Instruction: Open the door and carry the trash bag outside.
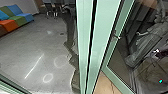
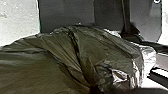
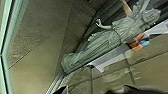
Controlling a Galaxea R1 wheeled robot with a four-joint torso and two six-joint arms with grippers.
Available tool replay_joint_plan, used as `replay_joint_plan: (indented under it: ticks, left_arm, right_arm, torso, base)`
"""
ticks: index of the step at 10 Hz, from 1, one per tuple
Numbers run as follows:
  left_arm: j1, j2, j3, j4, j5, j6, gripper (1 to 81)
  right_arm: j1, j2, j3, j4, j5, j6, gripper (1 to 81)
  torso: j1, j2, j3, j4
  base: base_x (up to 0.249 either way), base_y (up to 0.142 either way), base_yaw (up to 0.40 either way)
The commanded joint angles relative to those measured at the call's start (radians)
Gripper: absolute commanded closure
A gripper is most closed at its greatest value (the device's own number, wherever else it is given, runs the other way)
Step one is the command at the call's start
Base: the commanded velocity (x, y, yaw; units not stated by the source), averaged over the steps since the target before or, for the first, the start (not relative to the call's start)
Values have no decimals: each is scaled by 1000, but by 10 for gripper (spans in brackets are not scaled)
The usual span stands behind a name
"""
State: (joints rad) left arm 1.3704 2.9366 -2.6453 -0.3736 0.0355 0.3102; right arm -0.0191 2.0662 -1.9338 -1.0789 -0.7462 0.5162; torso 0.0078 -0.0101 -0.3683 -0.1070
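A pale green frame post (image 1: 85, 47) runs down the middle of the head view. To its right stands the glass door (image 1: 120, 80) with a green frame and a small metal fitting; how far it stands open I cannot tell. The dark olive trash bag (image 2: 75, 55) is large in the left wrist view, its creased plastic drawn together at my left gripper (image 2: 95, 88), which is shut on it. Dark parts of my right gripper (image 3: 96, 90) show in the right wrist view, with a green frame edge (image 3: 3, 50) off to one side.
Beyond the glass is a pale robed statue (image 1: 147, 42), close to the door in the head view; the statue (image 3: 107, 40) also shows in the right wrist view. Left of the post lies grey floor (image 1: 32, 50), with a colourful sofa (image 1: 15, 18) and chairs (image 1: 51, 10) farther back.
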Motion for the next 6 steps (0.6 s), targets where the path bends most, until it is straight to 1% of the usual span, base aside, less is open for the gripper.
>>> replay_joint_plan:
  ticks: [1, 2, 3, 4, 5, 6]
  left_arm:
    - [-20, -5, 4, -8, 89, 0, 811]
    - [-20, -5, 4, -8, 89, 0, 811]
    - [-20, -8, 4, -8, 89, 0, 811]
    - [-20, -8, 4, -8, 89, 0, 811]
    - [-20, -8, 4, -8, 89, 0, 811]
    - [-21, -10, 4, -8, 89, 0, 811]
  right_arm:
    - [170, -73, -51, -68, -99, -2, 10]
    - [173, -78, -56, -68, -94, -4, 10]
    - [175, -81, -54, -67, -93, -7, 10]
    - [173, -82, -56, -64, -93, -10, 10]
    - [175, -84, -57, -47, -93, -19, 10]
    - [175, -90, -56, -38, -93, -27, 10]
  torso:
    - [0, 0, 0, -75]
    - [0, 0, 0, -104]
    - [0, 0, 0, -56]
    - [0, 0, 0, -77]
    - [0, 0, 0, -93]
    - [0, 0, 0, -95]
  base:
    - [0, 0, 0]
    - [0, 0, 0]
    - [0, 0, 0]
    - [0, 0, 0]
    - [0, 0, 0]
    - [0, 0, 0]
